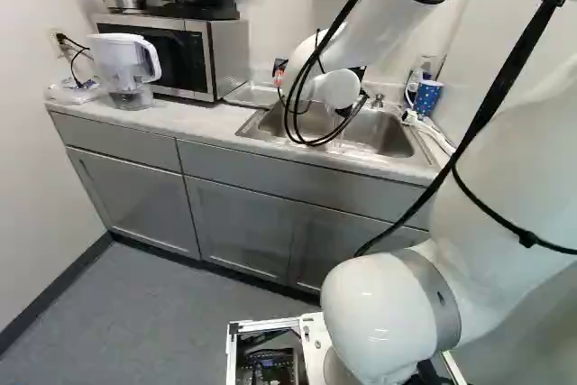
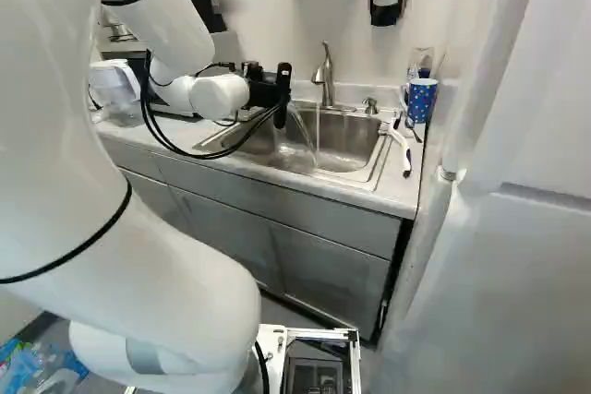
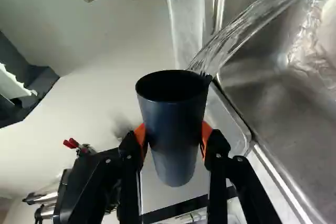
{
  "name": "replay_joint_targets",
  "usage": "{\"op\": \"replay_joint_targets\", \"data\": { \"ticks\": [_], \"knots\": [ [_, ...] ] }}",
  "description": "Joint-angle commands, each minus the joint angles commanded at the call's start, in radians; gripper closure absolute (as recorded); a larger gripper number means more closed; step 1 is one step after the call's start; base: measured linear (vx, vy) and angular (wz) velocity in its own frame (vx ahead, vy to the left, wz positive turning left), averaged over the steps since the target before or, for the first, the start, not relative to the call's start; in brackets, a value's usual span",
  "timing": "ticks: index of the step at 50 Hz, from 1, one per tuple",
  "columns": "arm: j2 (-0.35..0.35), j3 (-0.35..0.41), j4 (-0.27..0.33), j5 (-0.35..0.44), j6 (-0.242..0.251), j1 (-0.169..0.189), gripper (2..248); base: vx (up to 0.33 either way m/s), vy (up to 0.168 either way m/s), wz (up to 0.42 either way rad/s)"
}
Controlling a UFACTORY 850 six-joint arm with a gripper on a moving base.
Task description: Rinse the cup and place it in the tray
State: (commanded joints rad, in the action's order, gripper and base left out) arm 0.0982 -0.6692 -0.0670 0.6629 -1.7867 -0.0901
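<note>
Over the sink in the right base view, my gripper (image 2: 264, 93) is out at the arm's end, with the dark cup (image 2: 283, 97) at its tip. The wrist view has the gripper (image 3: 174, 136) shut on the dark blue cup (image 3: 173, 156), an orange pad on either side. The cup is tipped, and water (image 3: 231, 38) spills over its rim into the sink (image 3: 262, 103). A flat pale tray (image 1: 255, 95) seems to lie beside the sink, between it and the microwave, partly hidden.
The faucet (image 2: 324, 76) is running, its thin stream falling into the basin. Right of the sink are a brush (image 2: 400, 145) and a blue dotted cup (image 2: 421, 101). A microwave (image 1: 185, 53) and a water pitcher (image 1: 126, 65) stand at the counter's other end.
</note>
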Motion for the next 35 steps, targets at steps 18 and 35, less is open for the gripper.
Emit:
{"op": "replay_joint_targets", "data": {
  "ticks": [18,35],
  "knots": [
    [0.0,0.0,0.0,0.0,-0.189,0.0,130,0.0,0.0,0.0],
    [0.0,0.0,0.0,0.0,-0.242,0.0,130,0.0,0.0,0.0]
  ]
}}
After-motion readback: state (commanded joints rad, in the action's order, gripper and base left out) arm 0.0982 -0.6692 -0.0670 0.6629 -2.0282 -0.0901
